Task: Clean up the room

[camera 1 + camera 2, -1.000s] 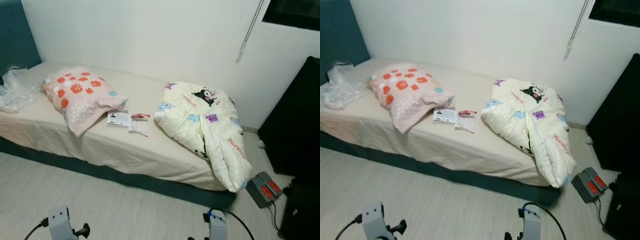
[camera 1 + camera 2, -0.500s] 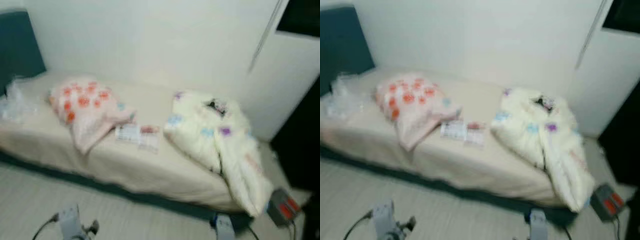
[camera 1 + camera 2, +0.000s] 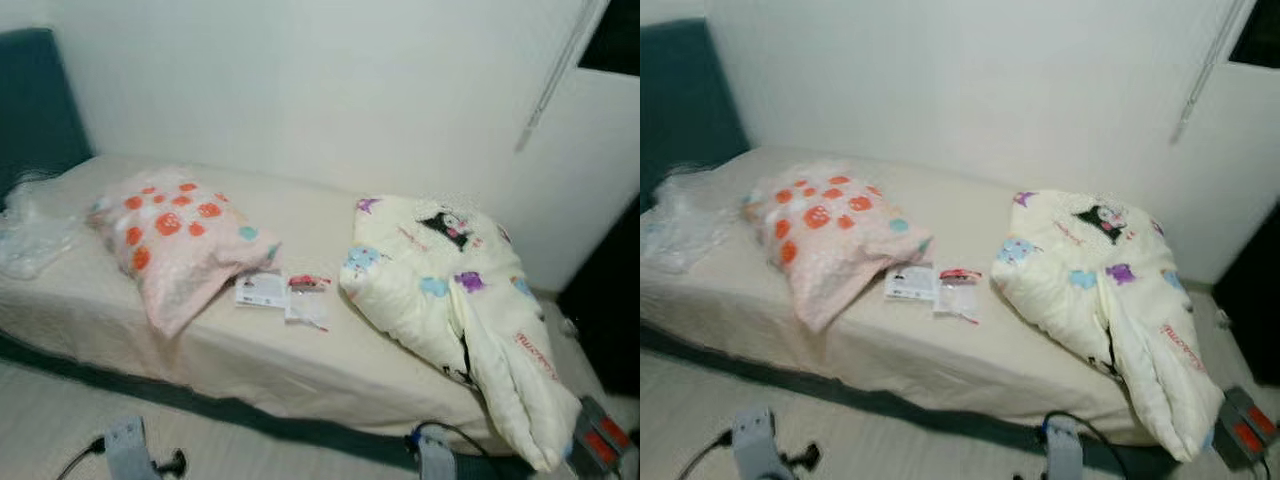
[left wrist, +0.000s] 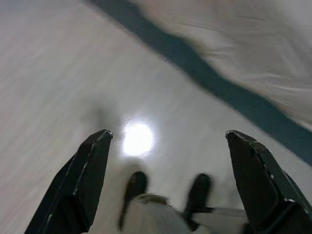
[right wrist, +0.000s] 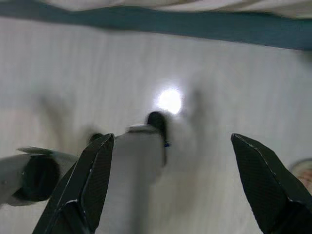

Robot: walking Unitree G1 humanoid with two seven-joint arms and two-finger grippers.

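1. Packets (image 3: 285,293) flat on bed (image 3: 330,370), ahead of and above both claws, probably nearer right.
2. Left claw (image 4: 168,183) and right claw (image 5: 170,185) spread wide, empty, over floor (image 4: 58,73).

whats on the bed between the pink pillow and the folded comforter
Two small flat packets lie side by side on the bare sheet between the pink pillow and the comforter, seen in both eye views.
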